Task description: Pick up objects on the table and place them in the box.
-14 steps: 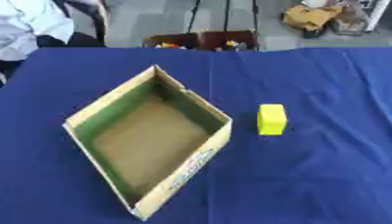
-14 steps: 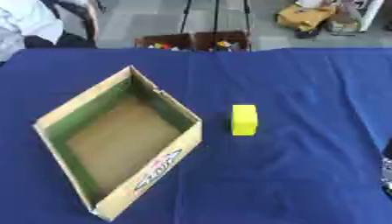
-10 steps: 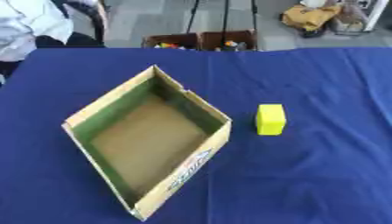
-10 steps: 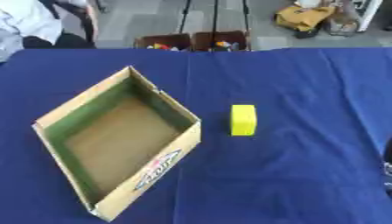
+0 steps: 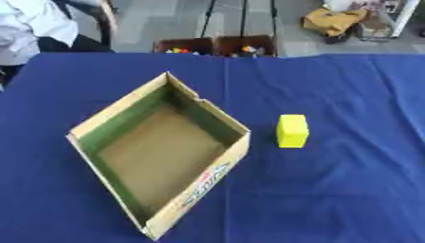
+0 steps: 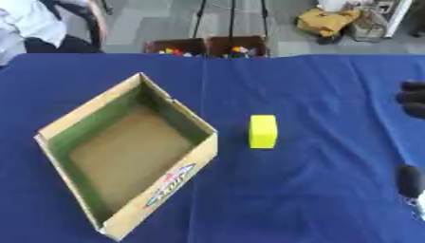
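Covering nearly the whole frame, a blue cloth table (image 5: 348, 190) carries two things. The larger is an open cardboard box (image 5: 207, 182), set cornerwise so it reads as a diamond, green inner walls, brown floor, nothing lying in it that I can see. Just to its right, apart from the box wall with bare cloth between, stands a small yellow block (image 5: 292, 130), upright, not yet picked up. The right hand (image 6: 412, 99) shows only as dark fingertips at the far right edge of the right eye view, with another dark part lower down the same edge; whether the fingers are wide or curled I cannot tell. It holds nothing visible and sits well apart from the block. The left hand appears nowhere. Risks, as I judge them: the block is small and smooth-sided, so a reach coming in from the right could nudge it toward the box wall or tip it over before the fingers close; a grasp taken too high may let it slip out on the lift; and the box, light and open, may slide on the cloth if bumped at its near rim during the drop. View difference: the right eye view catches the hand at its edge; the left eye view shows none of it, only cloth, box and block, with the block further right in frame.
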Tool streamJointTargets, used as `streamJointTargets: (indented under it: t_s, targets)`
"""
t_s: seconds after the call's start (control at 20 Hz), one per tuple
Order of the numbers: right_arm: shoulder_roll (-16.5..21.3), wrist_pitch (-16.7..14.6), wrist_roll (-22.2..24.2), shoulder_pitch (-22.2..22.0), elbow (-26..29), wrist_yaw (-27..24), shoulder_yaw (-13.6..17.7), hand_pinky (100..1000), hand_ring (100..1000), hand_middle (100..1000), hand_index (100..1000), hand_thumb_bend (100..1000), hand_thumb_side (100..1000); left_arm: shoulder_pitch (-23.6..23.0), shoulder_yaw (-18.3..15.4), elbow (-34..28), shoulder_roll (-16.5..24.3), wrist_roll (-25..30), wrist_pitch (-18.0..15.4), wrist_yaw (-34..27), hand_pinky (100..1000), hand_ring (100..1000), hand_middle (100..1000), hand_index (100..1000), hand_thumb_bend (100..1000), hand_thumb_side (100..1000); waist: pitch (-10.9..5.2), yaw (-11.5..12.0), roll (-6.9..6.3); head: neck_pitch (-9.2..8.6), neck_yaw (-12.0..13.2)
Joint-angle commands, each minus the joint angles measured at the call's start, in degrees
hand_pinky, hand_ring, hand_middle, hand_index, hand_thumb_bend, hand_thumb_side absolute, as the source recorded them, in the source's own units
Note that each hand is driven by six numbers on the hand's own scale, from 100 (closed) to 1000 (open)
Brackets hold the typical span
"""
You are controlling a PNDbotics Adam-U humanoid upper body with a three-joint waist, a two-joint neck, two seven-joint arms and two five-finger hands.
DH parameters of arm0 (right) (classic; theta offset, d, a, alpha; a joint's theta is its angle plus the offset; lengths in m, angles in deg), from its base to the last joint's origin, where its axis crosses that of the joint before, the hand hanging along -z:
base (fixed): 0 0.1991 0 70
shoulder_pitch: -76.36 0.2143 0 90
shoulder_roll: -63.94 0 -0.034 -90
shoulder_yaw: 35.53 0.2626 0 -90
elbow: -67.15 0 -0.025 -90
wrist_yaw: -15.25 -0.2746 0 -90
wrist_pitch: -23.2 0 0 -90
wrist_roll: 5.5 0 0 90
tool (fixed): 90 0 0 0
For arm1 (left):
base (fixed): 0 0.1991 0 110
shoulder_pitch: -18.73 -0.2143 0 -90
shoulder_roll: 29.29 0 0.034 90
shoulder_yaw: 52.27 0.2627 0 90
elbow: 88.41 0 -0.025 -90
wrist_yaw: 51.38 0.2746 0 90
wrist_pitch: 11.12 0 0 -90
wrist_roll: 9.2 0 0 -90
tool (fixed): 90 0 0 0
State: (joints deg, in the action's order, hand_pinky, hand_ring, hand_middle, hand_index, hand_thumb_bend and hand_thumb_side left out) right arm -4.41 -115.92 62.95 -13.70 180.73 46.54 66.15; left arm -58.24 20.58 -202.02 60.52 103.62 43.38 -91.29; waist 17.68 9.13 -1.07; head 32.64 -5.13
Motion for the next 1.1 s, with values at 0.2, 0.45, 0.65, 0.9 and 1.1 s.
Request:
streamJointTargets:
  t_s: [0.2, 0.45, 0.65, 0.9, 1.1]
  targets:
    - [8.79, -2.81, 1.53, 1.16, 1.01, 4.60, -0.23, 751, 843, 791, 873, 266, 800, -0.10, 0.15, -0.98, 2.32, 0.37, -0.01, 0.06, 741, 756, 891, 975, 100, 999, -2.14, -0.15, 0.74, -0.28, -0.51]
    - [14.42, -0.16, 5.00, 1.65, 1.01, 6.28, -1.00, 757, 846, 795, 868, 299, 785, -0.16, 0.28, -0.98, 2.08, 0.68, 0.25, 0.13, 743, 757, 892, 975, 100, 1000, -2.12, -0.23, 0.62, -0.78, -0.95]
    - [19.09, 2.70, 7.87, 2.33, 0.61, 5.17, -2.08, 768, 851, 799, 867, 330, 776, -0.08, 0.38, -0.98, 1.97, 0.80, 0.45, 0.13, 744, 756, 891, 975, 100, 1000, -2.09, -0.20, 0.59, -1.11, -1.29]
    - [23.17, 4.89, 11.57, 5.45, -3.72, 2.21, -3.12, 776, 858, 810, 872, 351, 781, -0.07, 0.59, -0.98, 1.80, 1.09, 0.69, 0.10, 745, 755, 891, 975, 100, 1000, -2.11, 0.12, 0.58, -1.24, -1.85]
    - [24.11, 4.48, 14.77, 8.76, -8.59, -0.42, -3.80, 780, 860, 802, 869, 370, 779, -0.01, 0.79, -0.98, 1.72, 1.36, 0.98, 0.11, 745, 755, 891, 975, 100, 1000, -2.13, 0.35, 0.71, -1.28, -2.21]
